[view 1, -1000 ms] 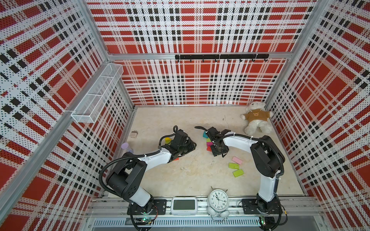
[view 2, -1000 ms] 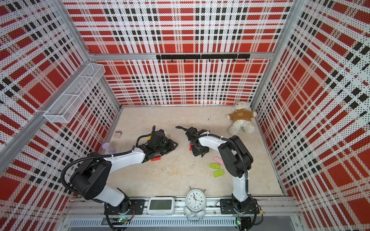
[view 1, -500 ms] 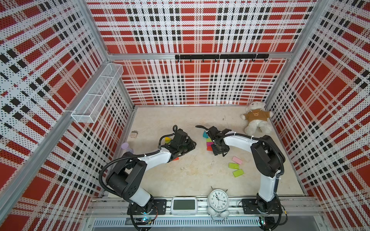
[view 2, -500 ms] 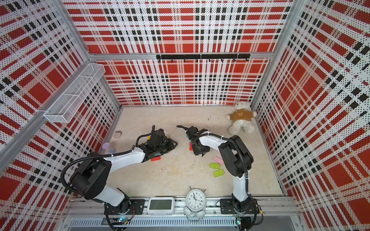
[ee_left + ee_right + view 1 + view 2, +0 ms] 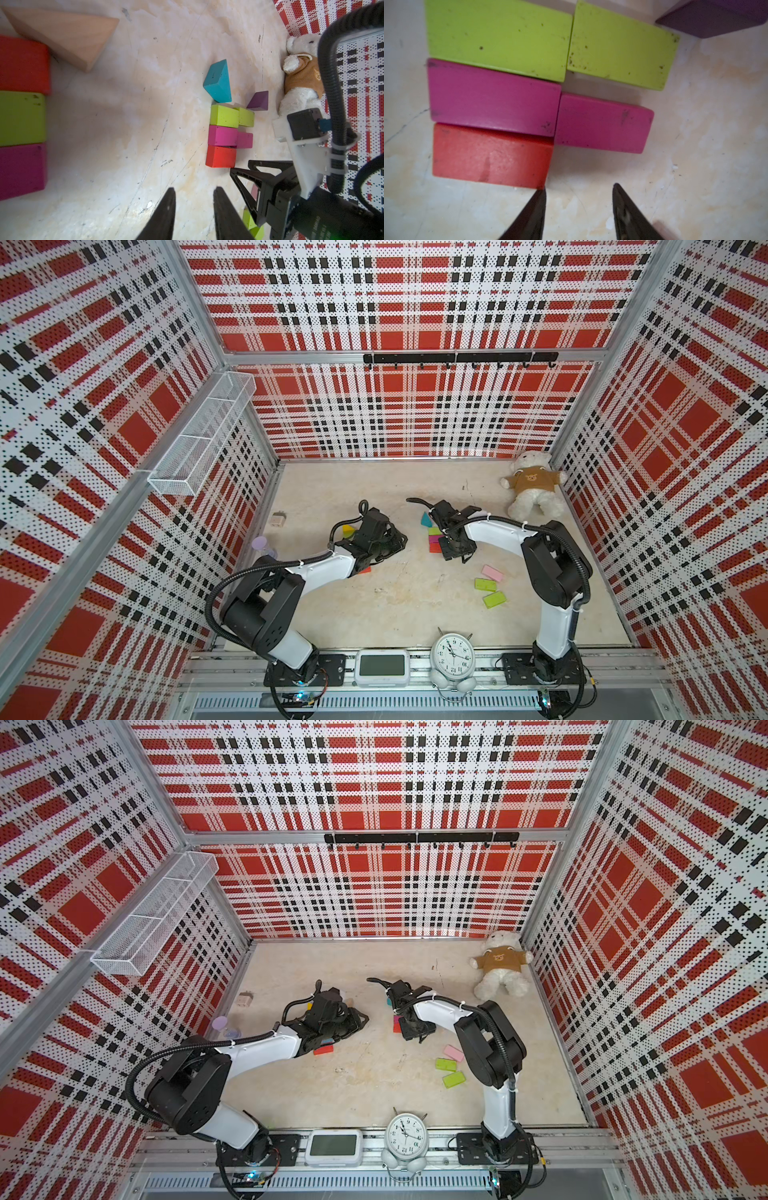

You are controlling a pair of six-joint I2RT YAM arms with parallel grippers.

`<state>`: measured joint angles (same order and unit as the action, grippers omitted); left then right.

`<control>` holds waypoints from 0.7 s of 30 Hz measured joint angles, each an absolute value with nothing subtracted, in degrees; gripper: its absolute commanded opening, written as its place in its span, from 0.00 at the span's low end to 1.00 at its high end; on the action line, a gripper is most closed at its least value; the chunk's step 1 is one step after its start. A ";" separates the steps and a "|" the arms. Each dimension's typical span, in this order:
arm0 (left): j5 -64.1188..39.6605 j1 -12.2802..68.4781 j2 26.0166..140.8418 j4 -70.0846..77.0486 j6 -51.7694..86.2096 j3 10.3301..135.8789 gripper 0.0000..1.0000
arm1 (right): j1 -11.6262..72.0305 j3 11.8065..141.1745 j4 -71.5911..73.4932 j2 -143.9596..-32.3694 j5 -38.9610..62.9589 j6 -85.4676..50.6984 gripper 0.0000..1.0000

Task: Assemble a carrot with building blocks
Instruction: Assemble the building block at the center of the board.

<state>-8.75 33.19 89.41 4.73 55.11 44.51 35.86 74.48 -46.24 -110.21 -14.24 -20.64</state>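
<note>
Bright, even light — wrist edges blurred.

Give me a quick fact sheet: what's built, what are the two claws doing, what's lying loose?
Built so far: lime green blocks, magenta blocks, red block, in touching rows
Triangles: teal triangle and purple triangle by the green row
Right gripper: open, empty, tips beside the red block
Left gripper: open, empty
Loose: pink block, spare lime blocks
Onlooker: teddy bear
</note>
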 measured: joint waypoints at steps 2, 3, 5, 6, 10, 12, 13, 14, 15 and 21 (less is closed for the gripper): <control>-8.75 33.19 89.41 4.73 55.11 44.51 0.35 | 35.81 74.48 -46.17 -110.21 -14.22 -20.64 0.54; -8.75 33.19 89.41 4.73 55.11 44.51 0.35 | 35.73 74.48 -46.09 -110.21 -14.20 -20.67 0.54; -8.75 33.19 89.41 4.73 55.13 44.51 0.35 | 35.66 74.48 -45.82 -110.21 -14.20 -20.82 0.54; -8.75 33.19 89.41 4.73 55.11 44.51 0.35 | 35.64 74.48 -45.69 -110.21 -14.20 -20.86 0.54; -8.75 33.19 89.41 4.75 55.13 44.51 0.35 | 35.53 74.48 -45.36 -110.21 -14.17 -21.08 0.54; -8.75 33.19 89.43 4.75 55.13 44.51 0.35 | 35.53 74.48 -45.32 -110.21 -14.17 -21.08 0.54; -8.75 33.19 89.43 4.75 55.13 44.51 0.35 | 35.53 74.48 -45.32 -110.21 -14.17 -21.08 0.54; -8.75 33.19 89.43 4.75 55.13 44.51 0.35 | 35.53 74.48 -45.34 -110.21 -14.20 -21.10 0.54; -8.75 33.19 89.43 4.75 55.13 44.51 0.35 | 35.53 74.48 -45.41 -110.21 -14.20 -21.17 0.54; -8.75 33.19 89.43 4.82 55.13 44.51 0.35 | 35.35 73.17 -47.33 -105.19 -14.20 -22.46 0.62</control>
